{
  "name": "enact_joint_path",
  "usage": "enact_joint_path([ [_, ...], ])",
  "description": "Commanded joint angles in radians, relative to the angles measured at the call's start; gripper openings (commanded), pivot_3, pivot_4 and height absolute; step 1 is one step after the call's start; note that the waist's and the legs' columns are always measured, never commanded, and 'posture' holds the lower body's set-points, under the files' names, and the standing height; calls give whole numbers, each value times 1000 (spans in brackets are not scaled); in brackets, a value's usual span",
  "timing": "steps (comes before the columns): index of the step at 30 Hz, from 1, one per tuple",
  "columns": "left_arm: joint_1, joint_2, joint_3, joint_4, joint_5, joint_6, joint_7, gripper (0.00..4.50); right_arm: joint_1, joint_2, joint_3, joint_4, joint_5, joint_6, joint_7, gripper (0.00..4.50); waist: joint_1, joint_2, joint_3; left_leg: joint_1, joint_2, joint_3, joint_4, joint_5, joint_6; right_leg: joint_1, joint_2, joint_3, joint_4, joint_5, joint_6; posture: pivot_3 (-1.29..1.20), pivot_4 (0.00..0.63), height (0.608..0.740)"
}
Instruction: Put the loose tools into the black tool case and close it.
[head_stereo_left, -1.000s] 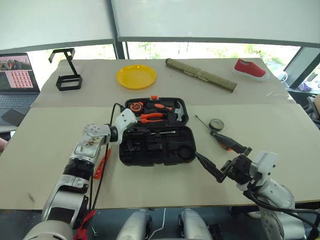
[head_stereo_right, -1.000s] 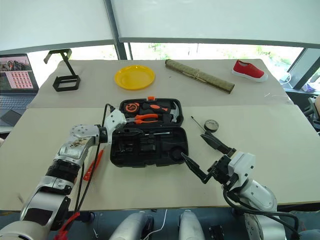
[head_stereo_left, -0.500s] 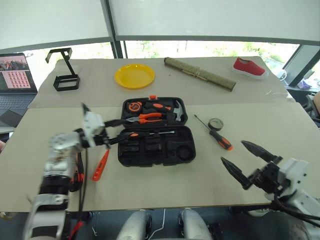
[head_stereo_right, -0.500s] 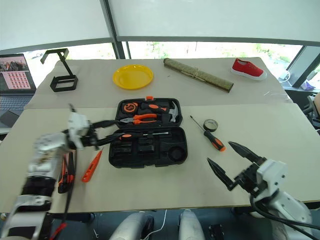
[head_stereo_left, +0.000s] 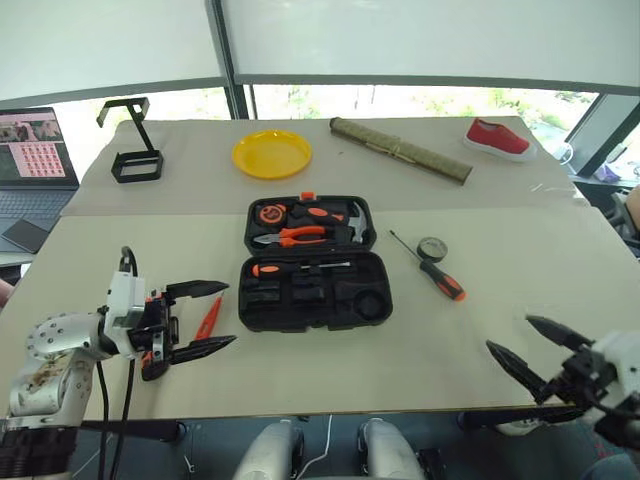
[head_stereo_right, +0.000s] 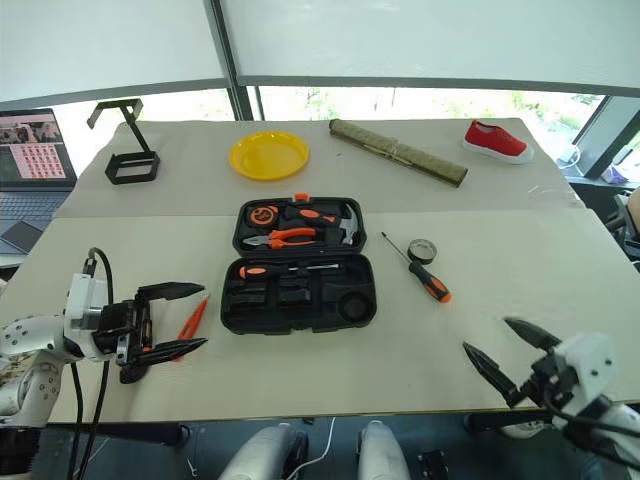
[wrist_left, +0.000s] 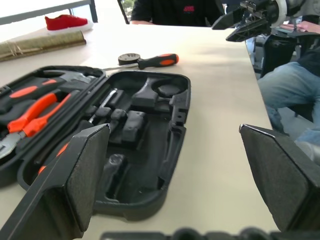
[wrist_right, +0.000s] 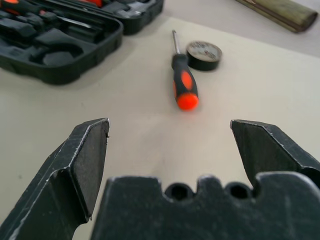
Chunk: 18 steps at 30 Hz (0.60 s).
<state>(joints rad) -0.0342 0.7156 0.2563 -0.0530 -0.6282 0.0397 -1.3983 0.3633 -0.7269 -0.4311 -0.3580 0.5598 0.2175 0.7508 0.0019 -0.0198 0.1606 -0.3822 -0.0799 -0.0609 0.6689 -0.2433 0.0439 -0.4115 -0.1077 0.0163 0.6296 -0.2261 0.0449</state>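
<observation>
The black tool case (head_stereo_left: 315, 263) lies open in the middle of the tabletop (head_stereo_left: 300, 370), both halves flat. Its far half holds orange-handled pliers (head_stereo_left: 293, 236), a hammer (head_stereo_left: 352, 222) and a round tape measure (head_stereo_left: 271, 212); in its near half one orange-and-black screwdriver (head_stereo_left: 297, 267) rests along the top slot.

The left end effector (head_stereo_left: 205, 317) hovers over the tabletop to the left of the case, its two black fingers spread wide and holding nothing. Just beside it lies the slim orange tester screwdriver (head_stereo_left: 209, 316), with the utility knife (head_stereo_left: 158, 345) near the wrist, partly hidden.

To the right of the case sit the second screwdriver (head_stereo_left: 432, 268) and the small dark tape roll (head_stereo_left: 432, 248), close together — the wrist view shows the roll just beside the shaft.

The right end effector (head_stereo_left: 525, 342) hangs at the near right edge of the tabletop — fingers spread, empty, well apart from those two tools.
</observation>
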Motion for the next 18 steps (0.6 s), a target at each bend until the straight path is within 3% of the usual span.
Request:
enact_joint_path([
  [1, -17, -27, 0, -30, -21, 4, 33, 4455, -211, -77, 72, 22, -12, 197, -85, 4500, -2, 0, 0, -1, 0, 1, 0, 0, 0, -1, 0, 0, 0, 1, 0, 0, 150, 740],
  [3, -20, -33, -13, -41, -37, 48, 46, 4455, -312, -95, 151, 81, -48, 256, -85, 4500, 2, 0, 0, -3, 2, 2, 0, 0, 0, -2, 2, -1, 0, 5, -8, 0, 150, 740],
  [8, -11, -61, -47, -89, -37, 67, 61, 4455, -568, -111, 310, 263, -144, 365, -78, 4500, 10, -1, 1, -9, 3, 3, 0, -2, -1, -10, 8, 0, 0, 6, -9, 0, 150, 740],
  [12, -5, -74, -55, -118, -35, 74, 77, 4455, -668, -117, 388, 347, -192, 389, -23, 4500, 9, -1, 1, -10, 3, 6, 0, -3, 1, -11, 6, 1, -1, 7, -9, 0, 150, 740],
  [13, -1, -75, -56, -122, -35, 73, 80, 4500, -689, -116, 406, 367, -203, 388, -8, 3969, 9, -1, 1, -10, 3, 6, 0, -3, 1, -11, 6, 1, -1, 7, -9, 0, 150, 740],
  [18, 15, -80, -55, -123, -27, 66, 96, 4500, -748, -93, 447, 436, -228, 429, 19, 2422, 7, -1, 1, -10, 3, 6, 0, -3, 1, -11, 7, 1, -1, 7, -9, 0, 150, 740],
])
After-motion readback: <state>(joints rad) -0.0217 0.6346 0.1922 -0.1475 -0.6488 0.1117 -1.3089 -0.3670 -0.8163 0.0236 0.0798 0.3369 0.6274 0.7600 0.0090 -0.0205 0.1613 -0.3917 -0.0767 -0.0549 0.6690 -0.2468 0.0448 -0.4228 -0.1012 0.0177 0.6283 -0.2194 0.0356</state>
